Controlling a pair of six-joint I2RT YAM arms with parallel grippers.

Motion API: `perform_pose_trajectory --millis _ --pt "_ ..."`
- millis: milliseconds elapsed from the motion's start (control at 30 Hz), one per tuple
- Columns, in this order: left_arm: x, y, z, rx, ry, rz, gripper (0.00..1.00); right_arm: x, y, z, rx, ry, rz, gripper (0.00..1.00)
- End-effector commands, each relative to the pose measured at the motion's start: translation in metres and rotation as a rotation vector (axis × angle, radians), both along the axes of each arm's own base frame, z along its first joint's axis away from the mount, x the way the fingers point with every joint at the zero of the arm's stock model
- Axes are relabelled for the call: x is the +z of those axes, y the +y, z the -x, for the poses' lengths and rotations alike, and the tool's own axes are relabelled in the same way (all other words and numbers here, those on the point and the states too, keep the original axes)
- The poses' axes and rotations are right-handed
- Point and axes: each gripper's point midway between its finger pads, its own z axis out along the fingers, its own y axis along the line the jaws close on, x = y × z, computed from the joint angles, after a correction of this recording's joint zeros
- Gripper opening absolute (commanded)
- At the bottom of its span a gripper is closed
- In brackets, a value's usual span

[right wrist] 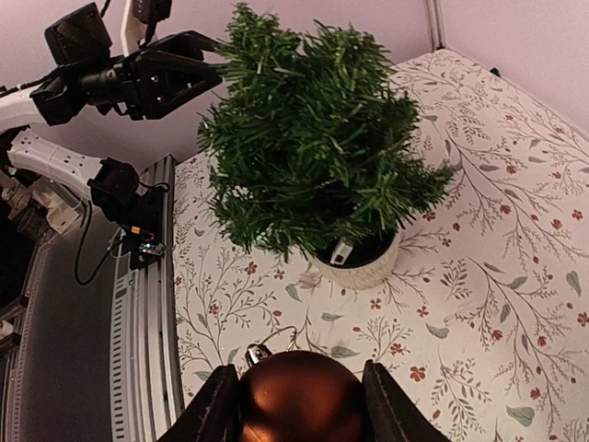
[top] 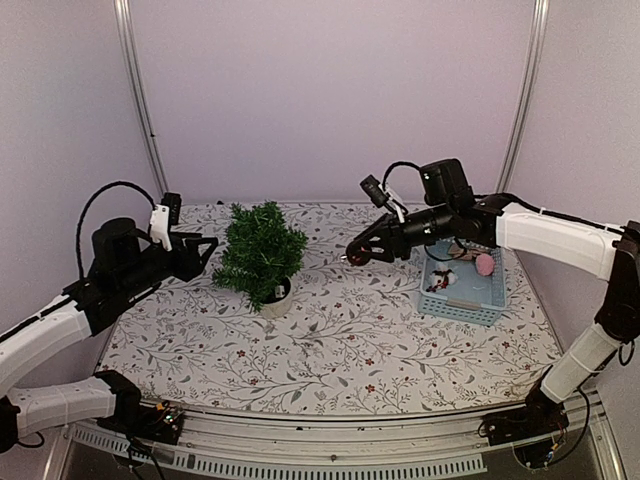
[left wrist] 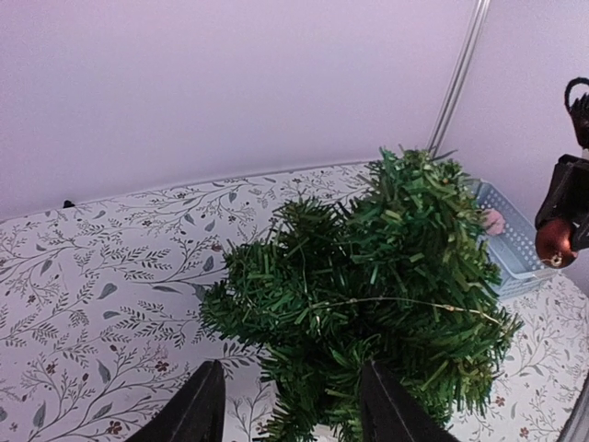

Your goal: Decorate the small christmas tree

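Lilac walls, a flowered tablecloth [top: 340, 345], and the small christmas tree [top: 260, 250] standing in its white pot left of centre. My right gripper [top: 356, 256] is clamped on a brown bauble [right wrist: 299, 405], hovering in the air between the tree and the blue basket [top: 480, 305]. My left gripper [top: 208, 248] hangs just beside the branches, jaws apart and empty. The risk I see: if I push the bauble in too hard, the light pot tips. Or its thin hanging loop misses a branch, and the ball drops when I let go.
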Motion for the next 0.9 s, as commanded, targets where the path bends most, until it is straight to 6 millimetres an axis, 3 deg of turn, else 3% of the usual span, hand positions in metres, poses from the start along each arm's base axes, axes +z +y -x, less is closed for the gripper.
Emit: perform_pose_trajectory --millis 0,200,333,667,867 --pt "0.021 -0.004 0.000 -0.007 -0.063 0.000 0.51 0.020 0.038 0.014 0.138 -0.101 -0.023 0.27" --pt "0.019 -0.005 0.001 -0.010 -0.062 -0.002 0.50 0.021 0.081 0.033 0.242 -0.134 -0.005 0.25" --pt "0.017 -0.005 0.001 -0.011 -0.063 -0.002 0.50 0.015 0.095 0.029 0.252 -0.138 0.000 0.25" --pt "0.016 -0.005 0.001 -0.009 -0.066 -0.001 0.50 -0.018 0.098 0.001 0.169 -0.131 0.086 0.24" --pt "0.014 -0.004 0.001 -0.004 -0.064 -0.002 0.50 -0.014 0.087 -0.011 0.135 -0.139 0.088 0.24"
